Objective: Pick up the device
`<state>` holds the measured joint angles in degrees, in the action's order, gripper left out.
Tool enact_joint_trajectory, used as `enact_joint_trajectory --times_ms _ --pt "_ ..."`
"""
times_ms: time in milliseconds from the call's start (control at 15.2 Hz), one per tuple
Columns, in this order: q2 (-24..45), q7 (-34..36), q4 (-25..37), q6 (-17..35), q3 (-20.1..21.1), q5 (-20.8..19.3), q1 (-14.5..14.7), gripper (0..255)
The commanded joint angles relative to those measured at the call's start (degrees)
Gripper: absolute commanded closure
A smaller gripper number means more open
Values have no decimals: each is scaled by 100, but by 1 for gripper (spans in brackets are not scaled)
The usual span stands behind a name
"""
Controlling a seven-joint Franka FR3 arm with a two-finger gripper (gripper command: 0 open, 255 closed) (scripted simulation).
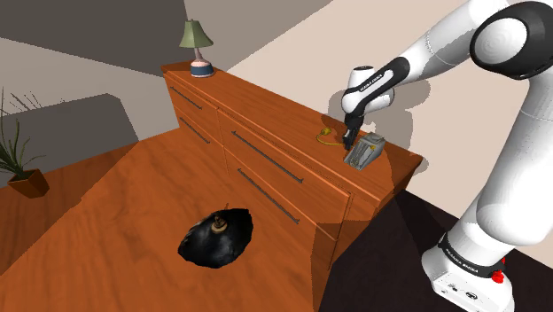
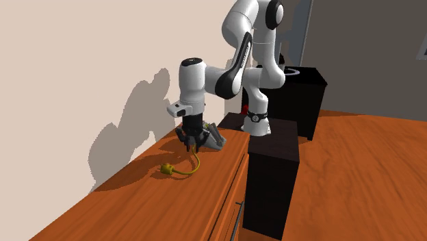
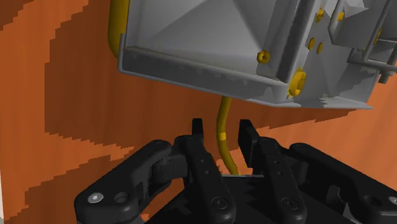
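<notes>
The device [image 1: 365,151] is a grey metal box with yellow screws, lying near the end of a wooden dresser top [image 1: 266,97]. A yellow cable [image 2: 183,170] with a plug runs from it along the top. My black gripper [image 1: 348,140] points down right beside the device [image 2: 213,135], on its cable side. In the wrist view the device [image 3: 254,51] lies just beyond the fingertips. My gripper [image 3: 221,127] is open by a narrow gap, and the cable [image 3: 225,143] passes between the fingers without touching them.
A table lamp [image 1: 197,44] stands at the dresser's far end. A black lump [image 1: 217,237] lies on the wood floor in front of the drawers, and a potted plant [image 1: 22,168] stands at the shoulder view's left. The wall runs close behind the dresser.
</notes>
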<state>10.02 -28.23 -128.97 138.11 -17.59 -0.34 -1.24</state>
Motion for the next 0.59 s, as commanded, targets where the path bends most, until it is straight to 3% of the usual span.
enact_joint_trajectory --times_ms 0,528 --pt "3 -2 -2 7 0 2 -1 255" --pt "-58 15 17 -71 -6 -24 7 255"
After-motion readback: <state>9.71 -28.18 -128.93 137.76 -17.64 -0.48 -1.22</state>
